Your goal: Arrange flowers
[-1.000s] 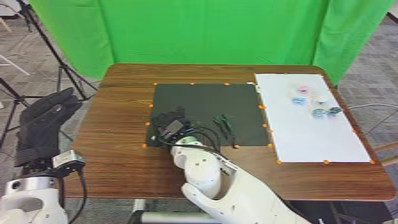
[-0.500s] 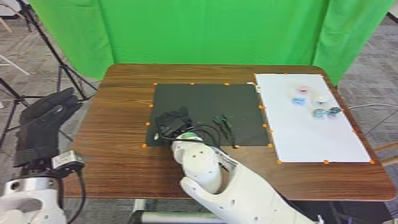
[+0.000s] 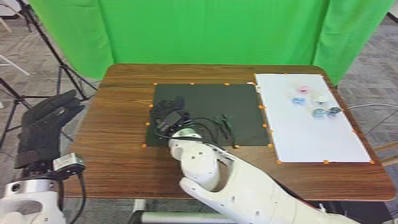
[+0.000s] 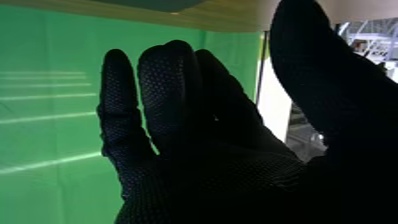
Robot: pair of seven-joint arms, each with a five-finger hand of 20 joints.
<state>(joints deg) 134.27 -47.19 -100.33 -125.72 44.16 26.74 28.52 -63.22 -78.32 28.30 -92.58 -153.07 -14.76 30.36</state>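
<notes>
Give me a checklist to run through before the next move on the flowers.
1. Right robot hand open and holding nothing: ok, fingers extended.
2. Left robot hand out of the work area: ok, off to the left.
3. Green stems on the dark mat: ok, to the right of the right robot hand.
4. Pink piece and blue piece on the white sheet: ok.
5. Those pieces joined with the stems: not ok, they lie apart.
6. Gap between right robot hand and mat: there is one, but cannot tell how large.
</notes>
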